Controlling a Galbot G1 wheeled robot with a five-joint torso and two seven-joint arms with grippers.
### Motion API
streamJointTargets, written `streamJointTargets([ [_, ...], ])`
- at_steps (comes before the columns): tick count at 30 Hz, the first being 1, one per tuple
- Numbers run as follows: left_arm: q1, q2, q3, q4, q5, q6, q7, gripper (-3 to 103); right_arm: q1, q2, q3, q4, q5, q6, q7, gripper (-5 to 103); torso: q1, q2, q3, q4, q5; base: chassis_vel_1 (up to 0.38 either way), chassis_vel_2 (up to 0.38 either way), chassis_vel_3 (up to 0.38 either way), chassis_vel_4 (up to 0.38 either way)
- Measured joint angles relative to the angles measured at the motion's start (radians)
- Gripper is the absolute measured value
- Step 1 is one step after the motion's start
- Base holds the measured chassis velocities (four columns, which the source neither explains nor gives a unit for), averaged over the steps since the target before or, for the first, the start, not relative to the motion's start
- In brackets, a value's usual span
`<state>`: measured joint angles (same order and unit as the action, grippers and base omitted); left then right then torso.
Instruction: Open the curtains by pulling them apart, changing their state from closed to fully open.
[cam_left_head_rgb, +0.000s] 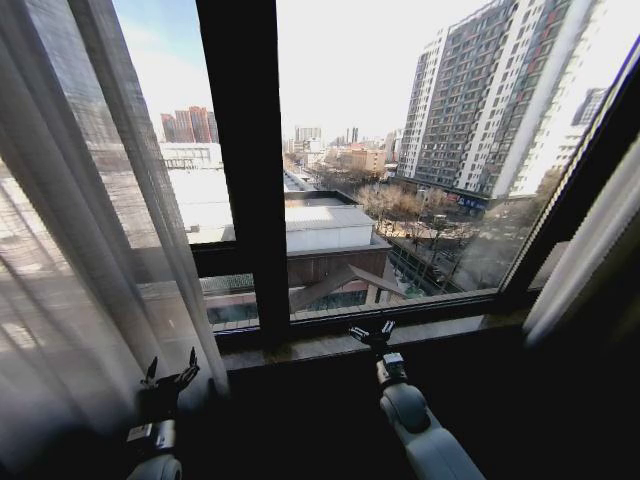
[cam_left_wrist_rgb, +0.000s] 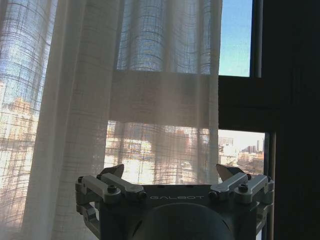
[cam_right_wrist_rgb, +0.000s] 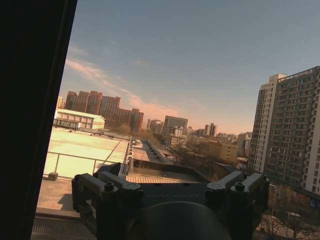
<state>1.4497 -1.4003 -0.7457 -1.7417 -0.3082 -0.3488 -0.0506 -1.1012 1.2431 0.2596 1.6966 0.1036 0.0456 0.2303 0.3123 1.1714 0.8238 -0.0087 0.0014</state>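
Finishing the opening: your left gripper (cam_left_head_rgb: 170, 377), spread empty, should push the left curtain (cam_left_head_rgb: 90, 250) outward; right gripper (cam_left_head_rgb: 372, 333) open, idle.

Window sill (cam_left_head_rgb: 440, 330) runs along the bottom of the black window frame (cam_left_head_rgb: 245, 170), w/ nothing lying on it afaict. Sheer curtains (cam_left_head_rgb: 90, 260) hang down past its left end, another panel bunched at the far right.

left curtain panel (cam_left_head_rgb: 90, 230) cut off by the top, left and bottom picture edges — full height not visible. right curtain panel (cam_left_head_rgb: 585, 255) only a strip at the right edge. window frame (cam_left_head_rgb: 245, 170) — top cropped.
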Motion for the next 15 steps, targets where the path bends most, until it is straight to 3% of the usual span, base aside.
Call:
streamJointTargets([
  [15,0.0,0.0,0.0,0.0,0.0,0.0,0.0,100,0.0,0.0,-0.001,0.0,0.0,0.0,0.0,100,0.0,0.0,0.0,0.0,0.0,0.0,0.0,0.0,0.0],
])
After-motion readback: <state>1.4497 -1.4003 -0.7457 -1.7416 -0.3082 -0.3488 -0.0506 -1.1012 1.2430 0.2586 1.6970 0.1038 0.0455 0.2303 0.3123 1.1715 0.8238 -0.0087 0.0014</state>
